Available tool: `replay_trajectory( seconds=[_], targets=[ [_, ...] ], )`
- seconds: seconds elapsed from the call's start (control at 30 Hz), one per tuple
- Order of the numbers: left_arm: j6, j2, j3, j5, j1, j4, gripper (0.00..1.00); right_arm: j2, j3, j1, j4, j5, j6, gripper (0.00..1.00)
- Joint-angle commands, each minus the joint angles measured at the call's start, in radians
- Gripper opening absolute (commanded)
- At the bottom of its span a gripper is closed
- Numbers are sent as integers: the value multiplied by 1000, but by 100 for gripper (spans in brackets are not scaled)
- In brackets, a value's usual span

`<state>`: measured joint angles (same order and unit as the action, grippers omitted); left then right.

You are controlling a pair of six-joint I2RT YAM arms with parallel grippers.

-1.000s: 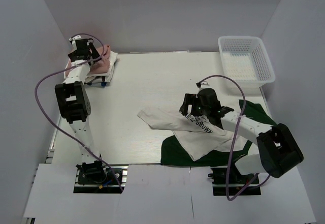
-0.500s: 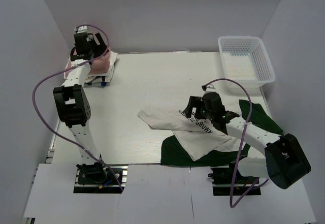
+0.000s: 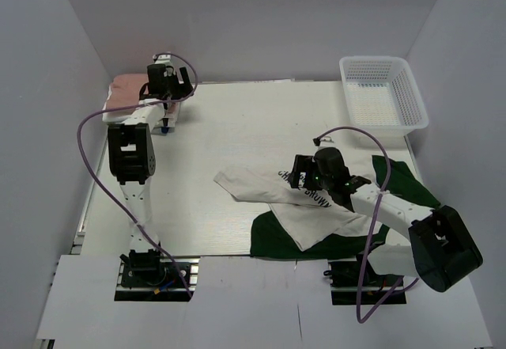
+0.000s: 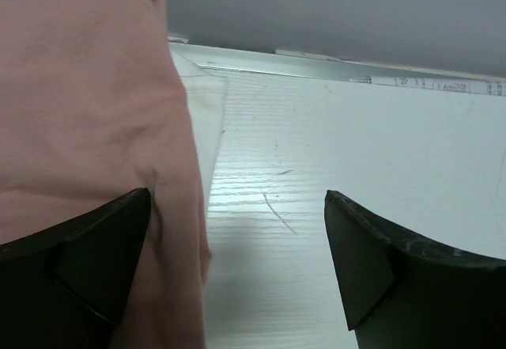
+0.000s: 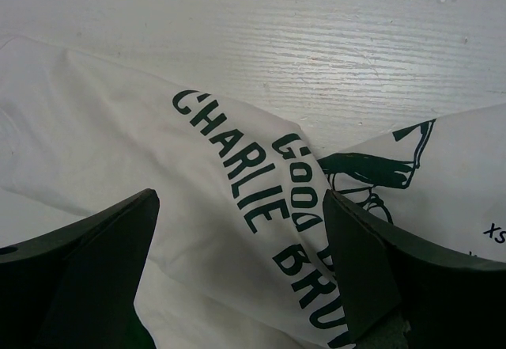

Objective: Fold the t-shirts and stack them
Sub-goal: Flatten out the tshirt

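Nearest, cream-white t-shirt with dark green sleeves [image 3: 312, 218] lies crumpled on white table [image 3: 237, 127], front right, with "Charlie Brown" print facing up. We see right gripper [image 5: 239, 206] over that print, jaws spread wide, holding nothing. Farther, at back-left corner, folded dusty pink t-shirt [image 4: 79, 88]. Left gripper [image 4: 237, 199] sits just beside it, jaws wide too, empty. White plastic mesh basket [image 3: 378, 62] back right.

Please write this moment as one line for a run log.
left gripper: open, empty, beside pink shirt | right gripper: open, over Charlie Brown shirt | fold: not yet done
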<state>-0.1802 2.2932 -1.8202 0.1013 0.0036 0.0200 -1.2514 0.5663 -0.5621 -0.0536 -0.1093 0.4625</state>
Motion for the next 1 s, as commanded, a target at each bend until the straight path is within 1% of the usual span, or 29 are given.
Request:
replay_trajectory(
  seconds=[0.0, 0.1, 0.2, 0.37, 0.5, 0.53, 0.57, 0.6, 0.67, 0.7, 0.73, 0.77, 0.8, 0.83, 0.87, 0.9, 0.93, 0.97],
  targets=[
    [27, -69, 12, -8, -30, 3, 100, -8, 18, 5, -26, 0, -13, 90],
    [27, -93, -10, -22, -30, 35, 100, -8, 20, 2, -26, 3, -15, 90],
    [27, -144, 19, -11, -39, 35, 100, -2, 18, 4, -29, 3, -12, 90],
    [-24, -242, 102, -11, -48, 46, 100, 36, 10, 5, -37, -3, -7, 90],
    [-24, -345, 183, -75, -48, 66, 100, 66, -8, 5, -42, 16, -7, 90],
    [-50, -383, 196, -75, -48, 75, 100, 72, -14, 5, -42, 14, -7, 90],
    [-62, -397, 208, -75, -48, 90, 100, 76, -19, 5, -40, 13, -7, 90],
    [-79, -411, 208, -75, -39, 139, 100, 78, -19, 5, -32, 8, -7, 90],
    [-178, -452, 208, -40, -39, 216, 100, 102, -28, 7, -23, -30, 8, 90],
    [-218, -468, 208, -10, -39, 301, 100, 107, -32, 5, -11, -42, 16, 90],
    [-273, -510, 269, 97, -62, 311, 100, 130, -36, 8, -5, -82, 37, 90],
    [-300, -538, 321, 162, -73, 295, 100, 136, -34, 7, 9, -104, 51, 90],
    [-320, -569, 384, 223, -88, 209, 100, 144, -29, 10, 52, -127, 82, 90],
    [-344, -596, 503, 279, -109, 178, 100, 156, -28, 14, 104, -185, 100, 90],
    [-344, -616, 547, 279, -135, 178, 100, 176, -23, 19, 153, -214, 125, 90],
    [-344, -647, 585, 264, -196, 178, 100, 200, -19, 25, 200, -284, 143, 90],
    [-361, -647, 635, 192, -227, 237, 100, 210, -22, 42, 222, -303, 145, 90],
    [-361, -658, 657, 172, -258, 270, 100, 251, -23, 44, 260, -319, 146, 90]
  ],
)
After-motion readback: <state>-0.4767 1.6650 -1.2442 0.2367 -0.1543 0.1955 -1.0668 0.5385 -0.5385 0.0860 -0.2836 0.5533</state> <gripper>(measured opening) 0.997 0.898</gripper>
